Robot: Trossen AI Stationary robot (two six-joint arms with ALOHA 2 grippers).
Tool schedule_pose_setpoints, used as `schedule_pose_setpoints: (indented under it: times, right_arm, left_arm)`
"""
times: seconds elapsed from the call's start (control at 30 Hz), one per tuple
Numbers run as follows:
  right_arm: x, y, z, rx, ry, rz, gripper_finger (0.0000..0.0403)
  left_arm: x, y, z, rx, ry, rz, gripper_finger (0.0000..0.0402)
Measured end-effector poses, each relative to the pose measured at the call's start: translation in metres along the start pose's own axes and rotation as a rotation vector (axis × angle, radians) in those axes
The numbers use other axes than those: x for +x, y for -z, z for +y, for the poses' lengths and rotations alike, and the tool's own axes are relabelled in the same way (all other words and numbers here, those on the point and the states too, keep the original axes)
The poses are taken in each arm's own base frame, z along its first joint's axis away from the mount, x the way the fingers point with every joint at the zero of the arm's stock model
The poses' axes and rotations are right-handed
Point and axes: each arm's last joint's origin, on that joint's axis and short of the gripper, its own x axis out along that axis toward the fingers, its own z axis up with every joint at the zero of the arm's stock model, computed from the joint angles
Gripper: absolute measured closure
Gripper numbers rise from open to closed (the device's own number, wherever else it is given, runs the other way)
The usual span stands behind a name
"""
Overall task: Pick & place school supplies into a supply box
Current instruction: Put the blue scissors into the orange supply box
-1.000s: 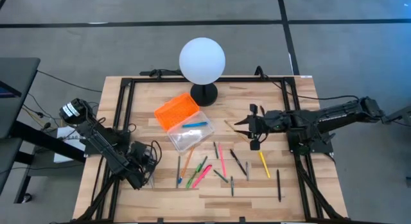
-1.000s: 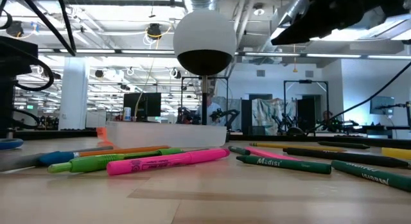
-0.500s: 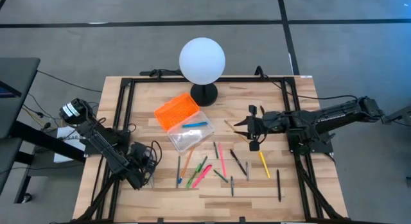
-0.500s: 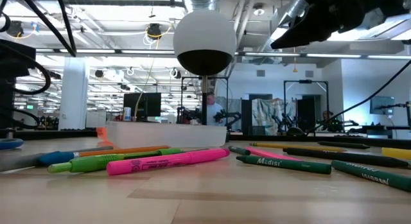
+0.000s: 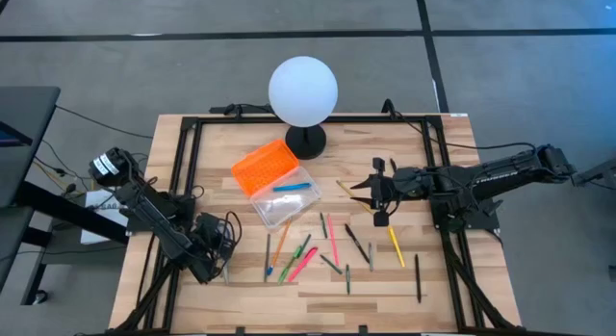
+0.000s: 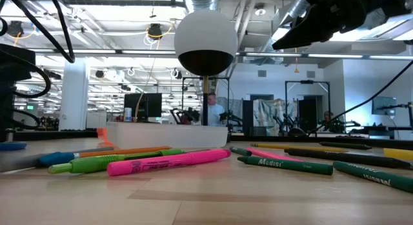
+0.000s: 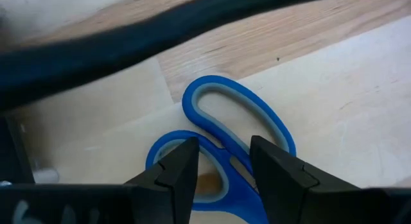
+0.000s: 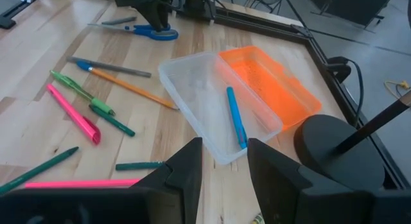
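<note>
The blue-handled scissors (image 7: pixel 239 119) lie flat on the table near its left edge. My left gripper (image 7: pixel 223 165) points down over them, open, with the inner bars of the two handle loops between its fingers. The supply box (image 5: pixel 285 205) lies open at the table's middle, its orange lid (image 5: pixel 264 167) swung back and a blue pen (image 8: pixel 236 117) inside. Several pens and markers (image 5: pixel 306 255) lie scattered near the front. My right gripper (image 8: pixel 225 165) hovers open and empty right of the box. My left gripper comes at the scissors' handles (image 7: pixel 221 156) from above, a finger on either side of the place where the two loops meet. I cannot tell whether the fingers touch the handles. The scissors lie flat on the table.
A white globe lamp (image 5: pixel 303 90) on a black base (image 5: pixel 306 141) stands at the far middle, just behind the box. A yellow pen (image 5: pixel 396 246) and a black pen (image 5: pixel 418 276) lie at the right front. A black frame (image 5: pixel 183 172) rims the table.
</note>
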Motion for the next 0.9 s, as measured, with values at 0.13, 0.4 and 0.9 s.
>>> schedule_pose_setpoints:
  times: [0.13,0.4,0.9]
  right_arm:
    - [0.000,0.000,0.000,-0.004,0.000,-0.001,0.0285]
    - [0.000,0.000,0.000,-0.004,0.000,-0.002,0.0285]
    - [0.000,0.000,0.000,-0.005,0.000,-0.002,0.0285]
  left_arm:
    - [-0.005,0.000,-0.003,0.016,-0.005,0.009,0.0265]
    - [-0.006,0.000,-0.003,0.008,-0.020,0.035,0.0265]
    - [-0.014,0.001,-0.008,0.045,-0.021,0.077,0.0265]
